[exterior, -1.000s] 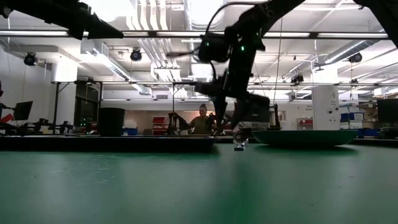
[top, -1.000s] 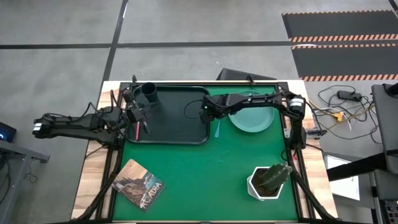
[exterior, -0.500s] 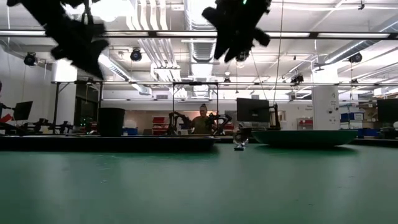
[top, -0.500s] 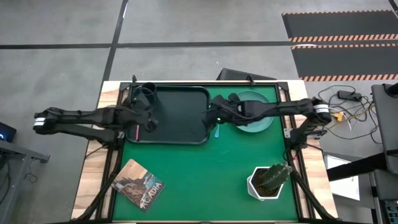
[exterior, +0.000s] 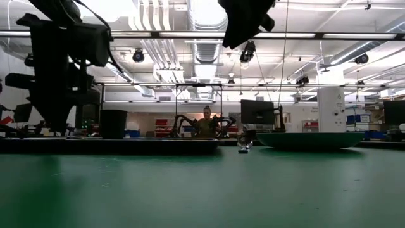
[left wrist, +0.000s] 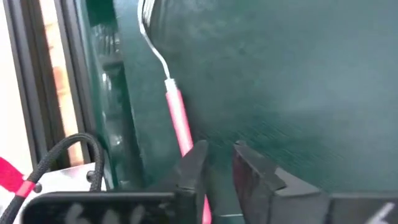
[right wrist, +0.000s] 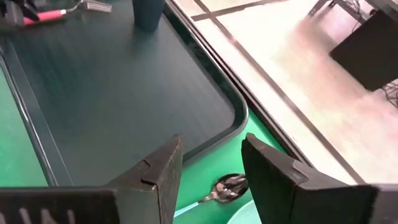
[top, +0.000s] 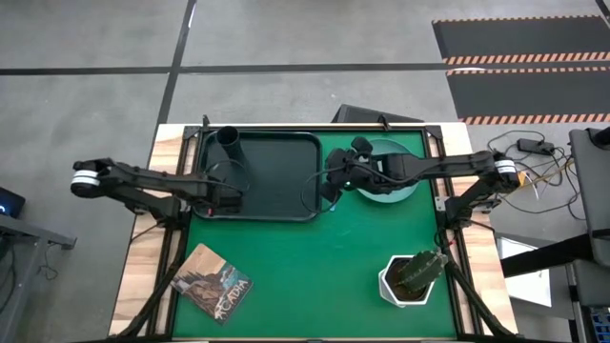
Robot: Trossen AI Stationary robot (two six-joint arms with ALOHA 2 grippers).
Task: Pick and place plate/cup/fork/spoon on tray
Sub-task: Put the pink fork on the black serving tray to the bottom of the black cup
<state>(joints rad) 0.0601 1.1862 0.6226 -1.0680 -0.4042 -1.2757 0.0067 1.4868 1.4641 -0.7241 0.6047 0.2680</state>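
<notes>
The left arm reaches low across the desk (top: 305,257), its left end effector (left wrist: 214,163) open over the fork's pink handle, on the tray (top: 276,176) floor along its left rim. The right arm stretches in from the right, its right end effector (right wrist: 211,163) spread wide and raised above the gap between tray and plate (top: 398,179). Its wrist view shows the spoon (right wrist: 225,185) lying below, bowl beside the tray's right rim; the handle is cut off. From overhead the spoon is hidden under the arm. The cup (top: 230,145) stands upright in the tray's far left corner.
</notes>
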